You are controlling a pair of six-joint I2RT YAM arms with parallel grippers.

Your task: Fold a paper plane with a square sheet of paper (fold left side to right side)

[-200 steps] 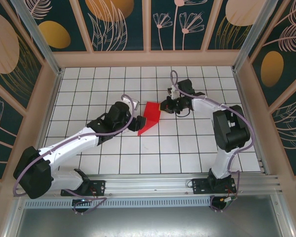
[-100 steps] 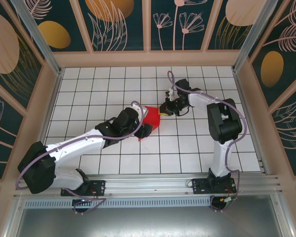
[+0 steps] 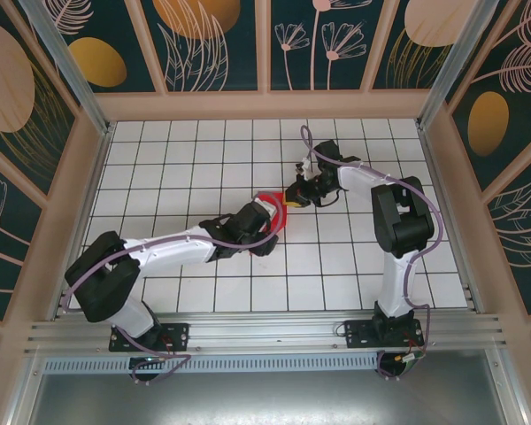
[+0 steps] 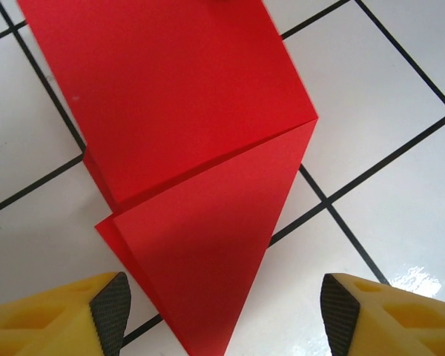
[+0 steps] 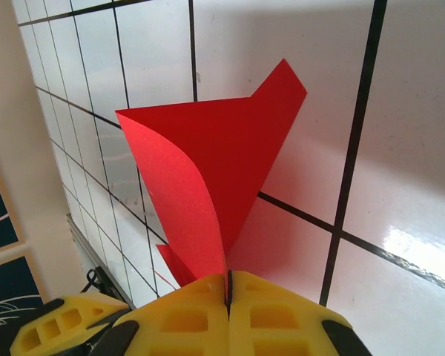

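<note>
The square sheet of paper (image 4: pixel 185 111), bright red, lies folded on the white tiles, with a triangular flap pointing down between the fingers of my left gripper (image 4: pixel 224 311). That gripper hovers open just above the flap's tip, its dark pads well apart on either side. From above, my left gripper (image 3: pixel 267 226) covers most of the sheet (image 3: pixel 273 200). My right gripper (image 5: pixel 228 285) is shut on one edge of the paper (image 5: pixel 208 163) and holds that layer up off the table in a curl. In the top view my right gripper (image 3: pixel 292 197) sits at the sheet's right side.
The table (image 3: pixel 336 266) is a white tiled grid with black lines, fenced by wooden walls (image 3: pixel 265 104) and a metal rail (image 3: pixel 265 332) at the near edge. Both arms reach in toward the table's middle, close together.
My left arm has swung right and forward over the paper and now hides most of it from above. Its jaws have widened slightly. My right gripper has kept its hold almost in place.
</note>
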